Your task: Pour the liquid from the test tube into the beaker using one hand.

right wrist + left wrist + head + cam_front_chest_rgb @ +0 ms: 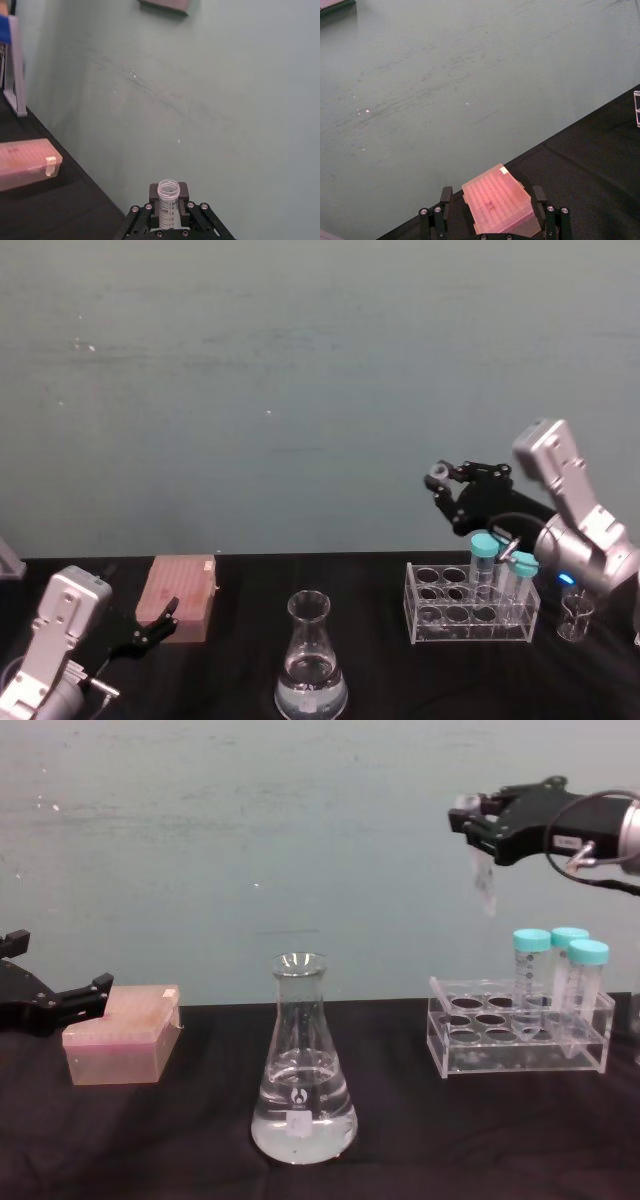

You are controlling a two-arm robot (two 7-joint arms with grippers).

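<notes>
My right gripper (478, 822) is raised well above the tube rack (520, 1040) and is shut on the test tube (484, 880). The tube hangs tip down, slightly tilted. In the right wrist view its open mouth (168, 189) shows between the fingers, and I cannot tell how much liquid it holds. The beaker (303, 1065), a clear conical flask, stands upright at the table's front centre (311, 660), left of and below the tube. Clear liquid (303, 1128) fills its base. My left gripper (152, 628) rests open, low at the left.
A pink tip box (180, 595) lies just beyond my left gripper's fingers (445, 197). The clear rack (470, 605) holds three teal-capped tubes (560, 945) at its right end. A small glass (575, 618) stands right of the rack. A grey-green wall backs the black table.
</notes>
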